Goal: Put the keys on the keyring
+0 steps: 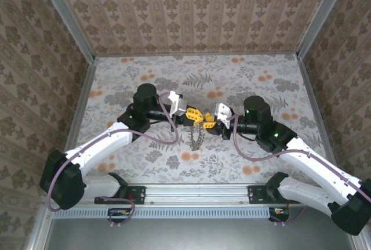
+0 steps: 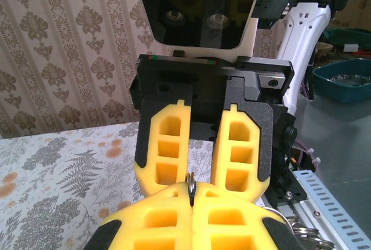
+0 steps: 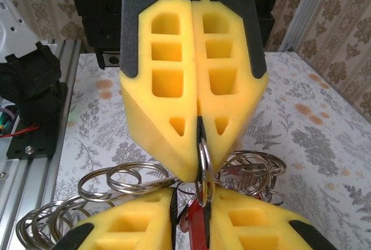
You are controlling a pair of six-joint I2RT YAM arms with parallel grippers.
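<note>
Keyring (image 3: 205, 174) pinched by left claw (image 3: 200, 164); red key (image 3: 195, 229), not yet pinched by right claw (image 3: 196, 199), is best fed squarely into the coil gap.

Found yellow, black-backed fingers on left gripper (image 1: 193, 115) and right gripper (image 1: 207, 121); silvery-grey keyring (image 3: 204, 163); red key (image 3: 197, 227) at its six o'clock; grey fern print with orange blooms on table (image 1: 261, 82); beige damask walls (image 1: 191, 6).

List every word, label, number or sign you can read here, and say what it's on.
No text here is readable.
The yellow fingers of the left gripper: plain, no lettering.
The key with the red head: no marking shows.
The rail by the arm bases: nothing large enough to read.
</note>
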